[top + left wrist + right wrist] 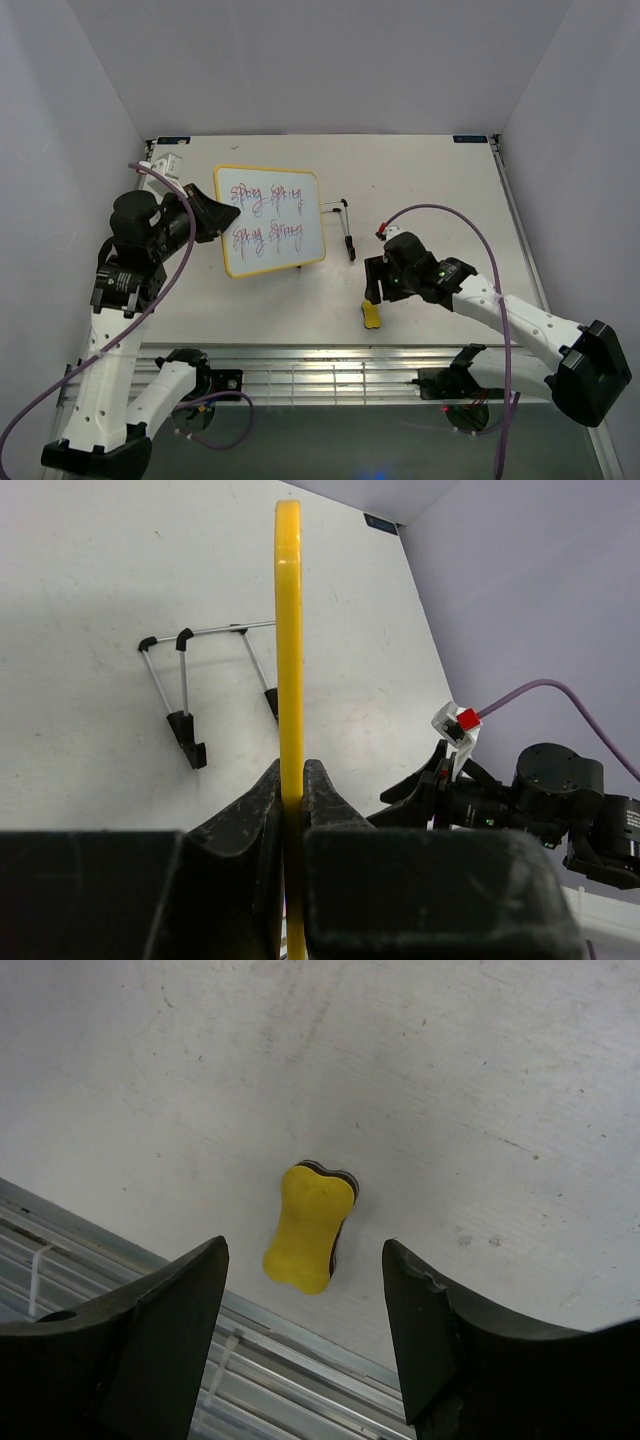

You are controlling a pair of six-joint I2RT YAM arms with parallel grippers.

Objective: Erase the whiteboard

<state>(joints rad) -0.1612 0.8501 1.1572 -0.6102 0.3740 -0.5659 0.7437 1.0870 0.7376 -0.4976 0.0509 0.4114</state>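
Note:
The whiteboard (270,222), white with a yellow frame and purple-red handwriting, is held up at the table's left. My left gripper (215,215) is shut on its left edge; in the left wrist view the yellow frame (290,630) runs edge-on between the closed fingers of my left gripper (291,780). A small yellow bone-shaped eraser (372,314) lies on the table near the front edge. My right gripper (375,288) is open just above it; in the right wrist view the eraser (310,1226) lies on the table beyond the spread fingers of my right gripper (305,1260), not touched.
A thin silver stand with black ends lies flat right of the whiteboard, also in the left wrist view (200,695). A metal rail (330,365) runs along the table's front edge, close to the eraser. Grey walls enclose the table.

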